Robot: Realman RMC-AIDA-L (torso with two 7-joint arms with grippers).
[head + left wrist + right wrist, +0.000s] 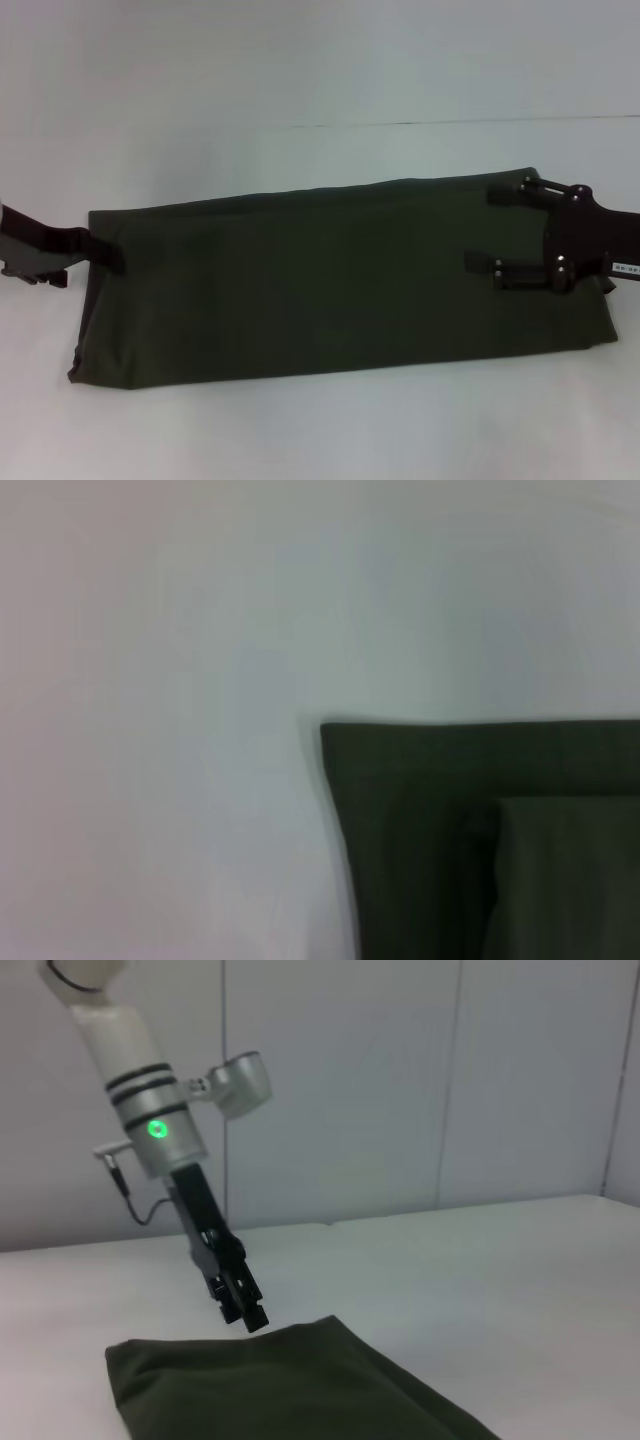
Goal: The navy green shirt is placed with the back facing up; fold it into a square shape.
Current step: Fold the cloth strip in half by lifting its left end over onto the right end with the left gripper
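Head view: the navy green shirt [340,285] lies on the white bench [300,70] as a long, narrow band running left to right, plain side up, both long edges already folded in. The left claw [105,252] sits at the band's left end, near its far corner; it is released, not clenched on cloth. The right claw [495,235] is over the right end, its two fingers [505,193] spread apart and pointing left across the fabric, released and holding nothing.

Right wrist view: the left claw [245,1315] comes down steeply to the far edge of the shirt [290,1385], its tip touching or just above the cloth.

Left wrist view: a squared corner of the shirt [420,810] with a second layer lying on top of it.

Judged step: taking hold of one short end so that the band can be folded across its length into a square. To do this well, each claw should pinch all layers at a corner of the same end, so the stacked folds do not slide apart. The end should be lifted only enough to clear the cloth below, carried level toward the opposite end, and laid with edges matched. An uneven carry would skew the square.
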